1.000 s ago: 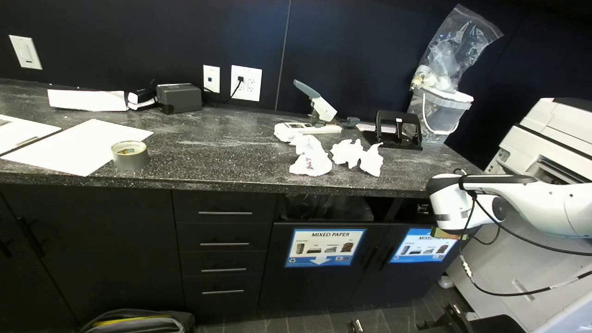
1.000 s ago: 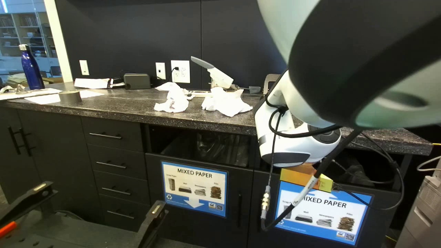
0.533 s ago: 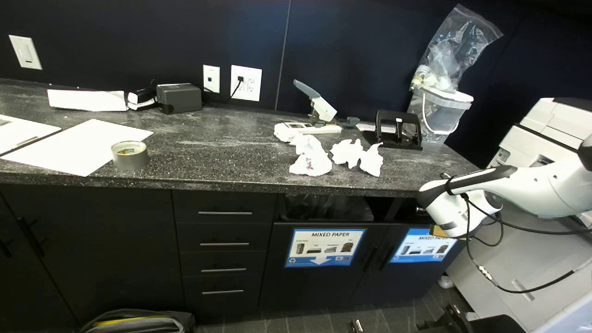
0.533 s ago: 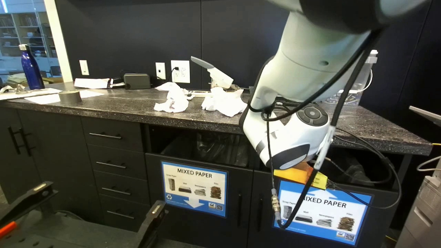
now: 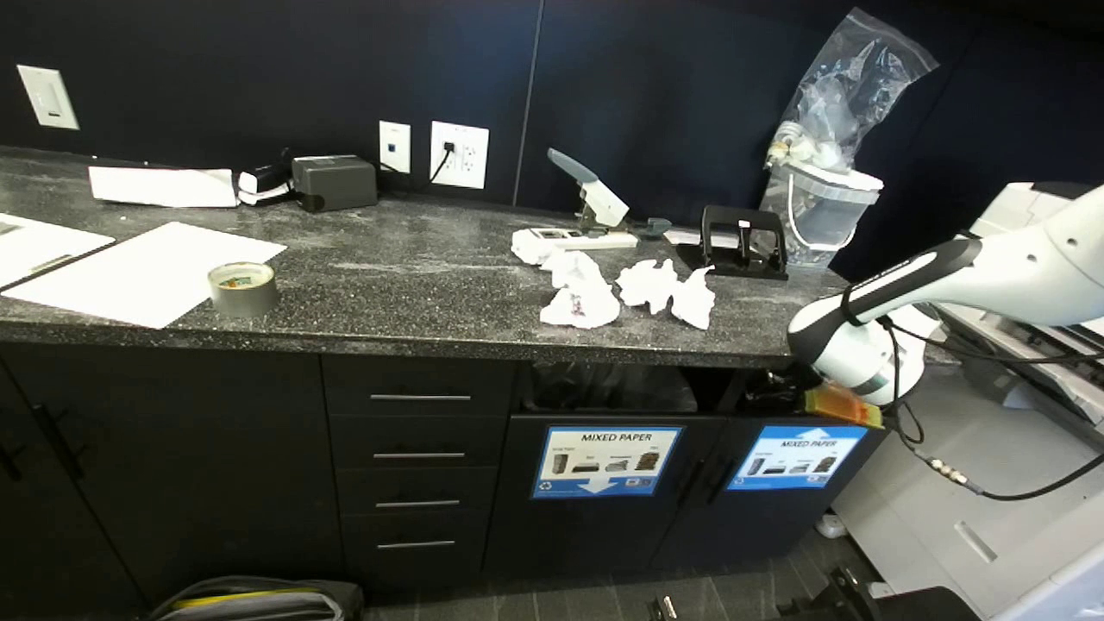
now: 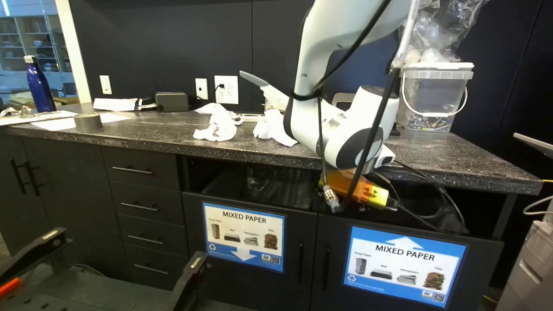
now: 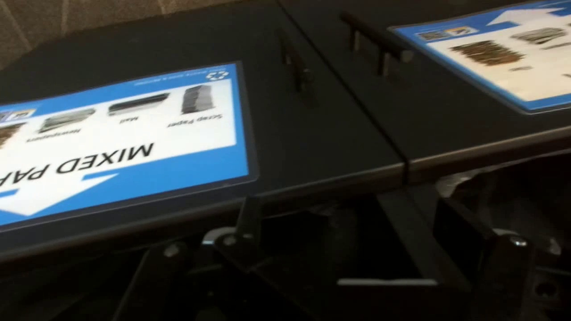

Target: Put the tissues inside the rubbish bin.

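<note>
Wrist view: gripper (image 7: 347,219), frame bottom, stood spread near mixed-paper rubbish bin (image 7: 330,185), presumably for grasping; crumpled tissues (image 5: 580,306) lay mid-frame in both exterior views, likely for short carry.

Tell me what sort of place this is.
Probably an office copy or supply corner: there's a stapler, a hole punch and MIXED PAPER signs.

1. I see a dark panelled wall (image 5: 259,69) behind a speckled countertop (image 5: 405,297).
2. Below it I count four drawers (image 5: 418,483) with bar handles (image 5: 420,398).
3. Grey floor (image 5: 565,597) shows beneath.
4. Past a pale post (image 6: 72,47), I make out shelves (image 6: 36,33).
</note>
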You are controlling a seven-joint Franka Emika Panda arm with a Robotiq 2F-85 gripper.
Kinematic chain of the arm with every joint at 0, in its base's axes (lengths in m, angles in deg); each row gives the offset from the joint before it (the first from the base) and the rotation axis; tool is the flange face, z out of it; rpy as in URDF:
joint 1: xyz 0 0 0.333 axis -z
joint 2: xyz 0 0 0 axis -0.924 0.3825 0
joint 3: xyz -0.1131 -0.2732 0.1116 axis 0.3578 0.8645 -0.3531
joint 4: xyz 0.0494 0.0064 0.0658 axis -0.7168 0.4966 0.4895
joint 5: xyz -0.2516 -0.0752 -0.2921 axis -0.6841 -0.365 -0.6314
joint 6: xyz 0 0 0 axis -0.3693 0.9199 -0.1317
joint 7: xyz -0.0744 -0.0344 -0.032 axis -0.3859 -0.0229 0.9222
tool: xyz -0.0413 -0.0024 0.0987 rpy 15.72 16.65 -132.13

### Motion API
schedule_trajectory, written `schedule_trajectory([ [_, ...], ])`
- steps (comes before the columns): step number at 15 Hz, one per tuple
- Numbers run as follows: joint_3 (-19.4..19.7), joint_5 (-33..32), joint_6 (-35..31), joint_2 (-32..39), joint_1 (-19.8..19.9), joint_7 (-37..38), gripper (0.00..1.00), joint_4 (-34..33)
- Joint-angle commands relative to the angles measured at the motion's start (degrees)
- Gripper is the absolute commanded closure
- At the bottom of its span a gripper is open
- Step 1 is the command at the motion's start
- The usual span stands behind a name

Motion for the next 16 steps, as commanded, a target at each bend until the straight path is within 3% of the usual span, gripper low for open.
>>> schedule_trajectory([
  [1, -3.93, 3.71, 13.66, -11.57, 1.14, 2.40, 0.00, 4.86],
  [4, -4.77, 10.21, 25.71, -19.06, 0.39, 0.30, 0.00, 4.94],
  [7, -2.30, 16.41, 38.32, -25.41, -3.01, -0.83, 0.00, 1.40],
  [11, 4.77, 19.00, 51.72, -28.94, -12.94, 2.24, 0.00, -10.57],
  [16, 15.72, 16.59, 61.89, -22.11, -27.05, 10.17, 0.00, -27.44],
])
